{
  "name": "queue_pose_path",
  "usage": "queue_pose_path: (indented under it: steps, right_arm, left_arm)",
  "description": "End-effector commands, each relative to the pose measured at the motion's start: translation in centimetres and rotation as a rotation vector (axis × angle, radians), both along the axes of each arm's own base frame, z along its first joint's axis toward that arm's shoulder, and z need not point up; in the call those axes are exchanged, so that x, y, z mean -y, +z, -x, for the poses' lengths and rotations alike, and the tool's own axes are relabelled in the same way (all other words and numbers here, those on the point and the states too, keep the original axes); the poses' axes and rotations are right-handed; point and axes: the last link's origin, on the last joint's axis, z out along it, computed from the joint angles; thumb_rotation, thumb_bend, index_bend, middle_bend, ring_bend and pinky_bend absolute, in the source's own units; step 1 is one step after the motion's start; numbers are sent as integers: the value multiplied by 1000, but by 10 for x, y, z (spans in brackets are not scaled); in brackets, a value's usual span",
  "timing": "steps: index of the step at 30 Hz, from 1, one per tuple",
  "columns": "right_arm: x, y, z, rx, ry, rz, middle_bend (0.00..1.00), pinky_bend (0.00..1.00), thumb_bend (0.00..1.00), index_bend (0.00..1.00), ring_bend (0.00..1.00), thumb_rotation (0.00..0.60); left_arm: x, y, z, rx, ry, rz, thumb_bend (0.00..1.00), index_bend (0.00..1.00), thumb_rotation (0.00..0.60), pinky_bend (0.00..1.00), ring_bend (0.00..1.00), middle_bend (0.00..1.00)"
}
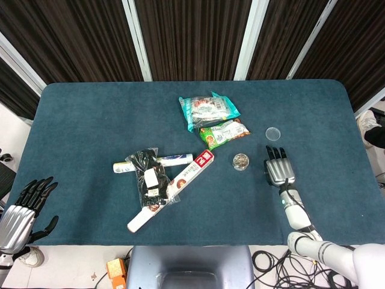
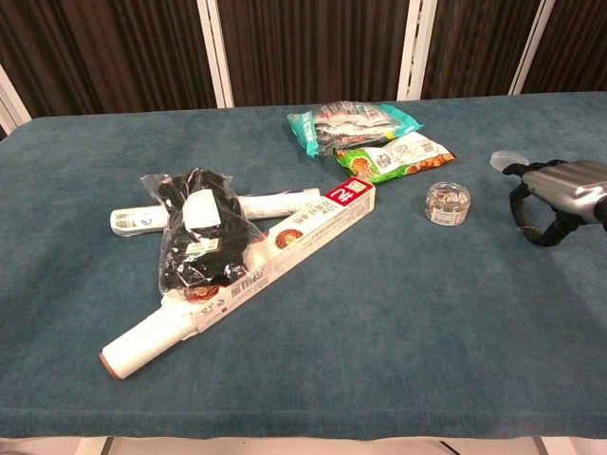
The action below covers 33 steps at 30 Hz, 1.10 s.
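My right hand rests on the right part of the blue table, palm down, fingers apart and holding nothing. A small clear jar with brownish contents stands just to its left. A clear round lid lies just beyond its fingertips. My left hand hangs off the table's near left corner, fingers spread and empty; only the head view shows it.
A long wrap box lies diagonally mid-table under a black bagged item, with a white tube behind. A teal snack bag and a green packet lie further back.
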Motion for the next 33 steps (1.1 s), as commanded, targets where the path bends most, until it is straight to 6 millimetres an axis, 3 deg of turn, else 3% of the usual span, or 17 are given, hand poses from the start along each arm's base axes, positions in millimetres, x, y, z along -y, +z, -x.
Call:
queue_pose_path:
  steps: [1,21,33]
  right_arm:
    - [0,1,0,4,2,2,0,0,355,666,0,600]
    - [3,9,-15,30,37,23,0,0,354,673,0,600]
    - [25,14,-75,77,114,58,0,0,355,672,0,600]
  left_arm:
    - [0,0,0,0,-1,1,401,0,600,45,0,1]
    - [1,1,0,3,0,-3,401,0,600,45,0,1]
    - [-3,-1,0,-5,9,-1,400,0,600,44,0,1]
